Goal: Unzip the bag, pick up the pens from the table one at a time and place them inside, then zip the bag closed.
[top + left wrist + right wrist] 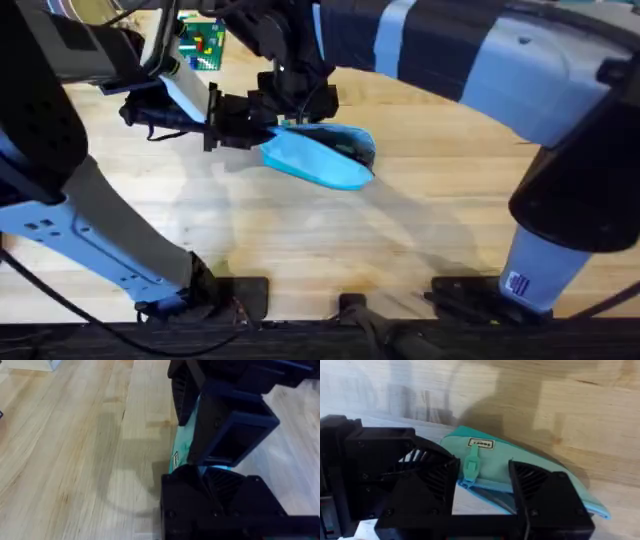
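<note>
The bag (pixel 318 158) lay on its side near the middle of the surface (pixel 300 240), toward the far half, its light-blue body running from my left claw out to the right. In my right wrist view its zipper pull (pixel 471 463) hung down across the fabric just under a small sewn label (pixel 480 443), and the zipper line below it looked partly parted, though I could not tell how far.

My left claw (pixel 245 125) met the bag's left end. In the left wrist view the black fingers (pixel 220 435) sat against a strip of the blue fabric, and they appeared to be closed on that end of the bag.

My right claw (pixel 485 485) hovered right over the bag, reaching in from the far side; its two fingers stood apart with the zipper pull showing in the gap between them, holding nothing that I could see.

At the far edge of the surface sat a green baseplate (pixel 203 42) with small coloured bricks on it, well apart from the bag.
</note>
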